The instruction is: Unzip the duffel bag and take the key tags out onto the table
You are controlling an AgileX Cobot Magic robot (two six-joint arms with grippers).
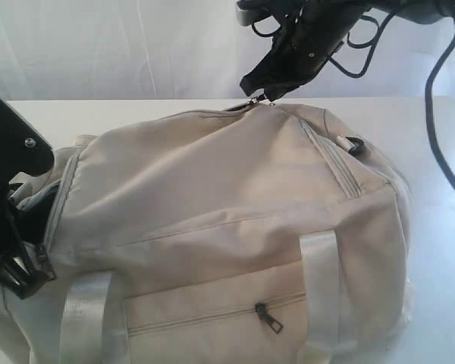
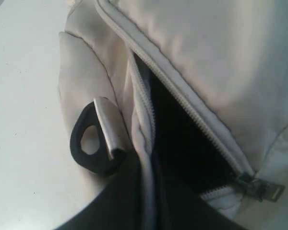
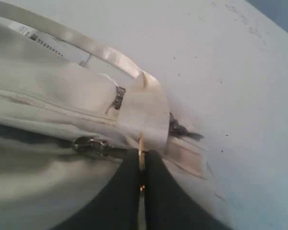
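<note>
The cream duffel bag (image 1: 235,205) lies across the white table (image 1: 121,110). At its far top edge my right gripper (image 1: 267,96) is shut on a thin metal zipper pull (image 3: 141,143); the slider (image 3: 89,145) sits just beside the fingers. My left gripper (image 1: 23,265) is at the bag's left end, shut on the fabric edge (image 2: 145,124) of a zipper that stands partly open. The opening (image 2: 182,139) shows only a dark inside. The key tags are hidden.
A black D-ring (image 2: 93,143) on a webbing loop hangs beside the left fingers. Another zipper slider (image 2: 259,187) marks the opening's end. White straps (image 1: 318,280) and a front pocket zipper pull (image 1: 269,318) face the camera. Black cables (image 1: 440,114) hang at the right.
</note>
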